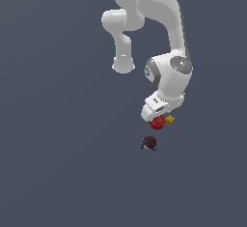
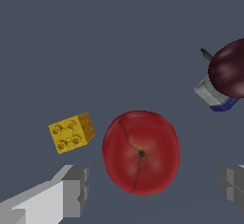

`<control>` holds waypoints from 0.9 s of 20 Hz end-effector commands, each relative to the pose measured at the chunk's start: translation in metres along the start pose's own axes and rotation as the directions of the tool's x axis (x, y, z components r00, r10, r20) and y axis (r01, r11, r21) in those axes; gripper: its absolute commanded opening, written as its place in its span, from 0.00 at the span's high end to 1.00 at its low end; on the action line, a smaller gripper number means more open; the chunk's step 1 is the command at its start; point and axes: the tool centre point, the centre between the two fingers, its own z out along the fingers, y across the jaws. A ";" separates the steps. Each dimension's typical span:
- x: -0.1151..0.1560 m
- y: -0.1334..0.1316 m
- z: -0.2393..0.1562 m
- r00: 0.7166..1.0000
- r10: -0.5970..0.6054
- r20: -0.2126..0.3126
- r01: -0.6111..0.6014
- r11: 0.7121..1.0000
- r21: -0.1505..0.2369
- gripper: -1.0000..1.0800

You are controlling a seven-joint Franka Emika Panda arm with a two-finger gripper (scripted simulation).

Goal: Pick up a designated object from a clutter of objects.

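Red apple (image 2: 141,152) sits between the two fingers of the claw (image 2: 152,189), glossy and round, with a dark stem pit near its middle and a thin dark crease running from the pit across its skin. Its surface is smooth, shaded deeper red toward the edges. In the exterior view the apple (image 1: 157,122) shows just under the claw (image 1: 153,117), partly covered by the white hand of the arm (image 1: 166,52).

The claw is spread wide: its grey, blocky fingers (image 2: 76,189) stand on either side of the apple with floor showing between each pad and the fruit, so it has hold of nothing. How high the pads are above the floor cannot be told.

Just beside the apple, outside one finger, lies the yellow block (image 2: 71,132), a small toy brick with round studs on one face and sharp edges, apart from the apple. In the exterior view the block (image 1: 169,120) lies close to the apple, on the exterior view's right.

Farther from the claw is the maroon ball (image 2: 231,70), dark, plum-coloured and shiny, resting against a small grey and blue piece (image 2: 215,96) with a thin dark stub beside it. In the exterior view it (image 1: 150,143) lies clear of the claw, apart from the apple.

All three rest on a flat, plain grey-blue floor (image 1: 58,163). No container is among them.
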 end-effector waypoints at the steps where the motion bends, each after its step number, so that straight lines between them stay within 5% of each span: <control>1: 0.000 -0.002 0.003 1.000 -0.005 -0.001 0.005 1.000 0.001 0.04; 18: -0.001 -0.002 0.052 1.000 -0.005 -0.001 0.005 1.000 0.001 0.04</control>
